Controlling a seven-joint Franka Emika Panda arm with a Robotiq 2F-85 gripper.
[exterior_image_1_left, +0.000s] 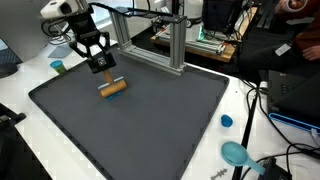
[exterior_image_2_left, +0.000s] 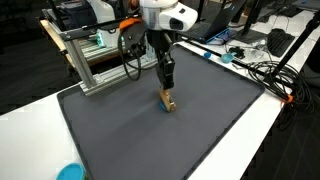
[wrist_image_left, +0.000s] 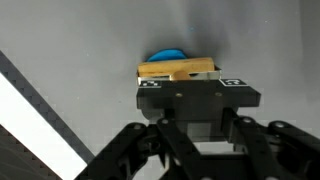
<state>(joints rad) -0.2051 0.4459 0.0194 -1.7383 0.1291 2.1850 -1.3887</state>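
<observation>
— What do we see on the mat (exterior_image_1_left: 150, 125)?

— A small wooden roller with a handle. It is pale tan with a darker orange-brown end, short and stubby, and it is held upright over the mat, closer to the far edge than the near one.

— And in the wrist view?

— There the roller (wrist_image_left: 178, 69) is a light wood bar lying crosswise. A blue shape (wrist_image_left: 168, 55), rounded, peeks out just behind it, and we cannot tell what that is.

— Where is the gripper (exterior_image_1_left: 98, 66)?

— Over the mat, pointing down, right above the roller in both exterior views.

— Is it holding the roller?

— Yes. The fingers are closed on the roller's handle.
</observation>
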